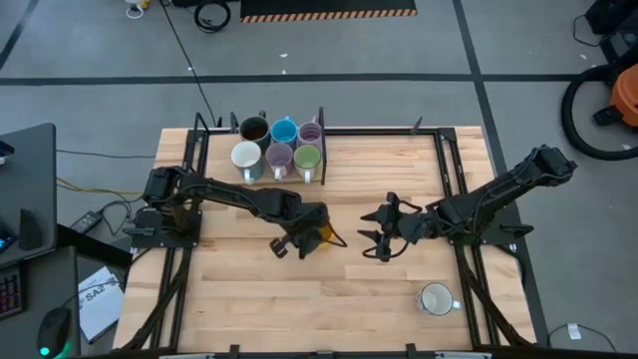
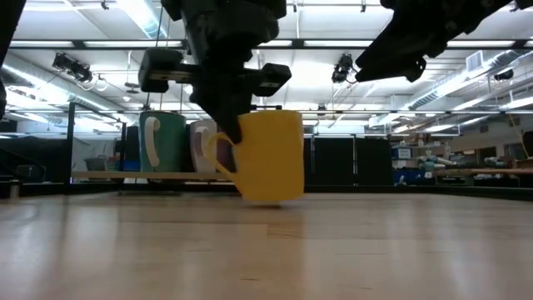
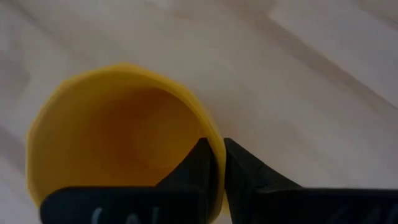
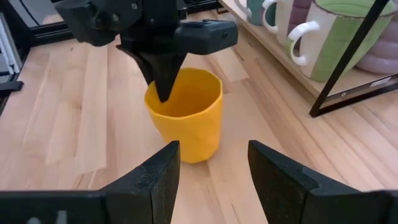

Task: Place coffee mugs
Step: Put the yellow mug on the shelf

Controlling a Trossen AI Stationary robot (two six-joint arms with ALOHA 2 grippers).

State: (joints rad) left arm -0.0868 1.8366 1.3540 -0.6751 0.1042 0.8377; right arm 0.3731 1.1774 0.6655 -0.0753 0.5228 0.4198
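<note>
Left gripper (image 3: pixel 217 163) is clamped on the rim of the yellow mug (image 4: pixel 185 115), one finger inside the wall and one outside, mid-bench, a little nearer than the rack (image 1: pixel 321 132) at the far side. The low view shows the mug tilted, handle toward the rack, base barely on or just off the bench (image 1: pixel 349 294); cannot tell which. Judgement: the step is shifting this mug on the bench, so keep it low, keep the pinch firm as a rim grip lets the mug swing, and set its base down before letting go. Right gripper (image 4: pixel 211 168) hovers just right of the mug, fingers part open, holding nothing. Only the high view shows the six racked mugs (image 1: pixel 277 145), packed two rows deep, and a lone white mug (image 1: pixel 436 298) at near right. The left wrist view shows the fingers straddling the wall. The right wrist view shows the mug empty and the rack's green mug (image 4: pixel 348 43) close behind.
</note>
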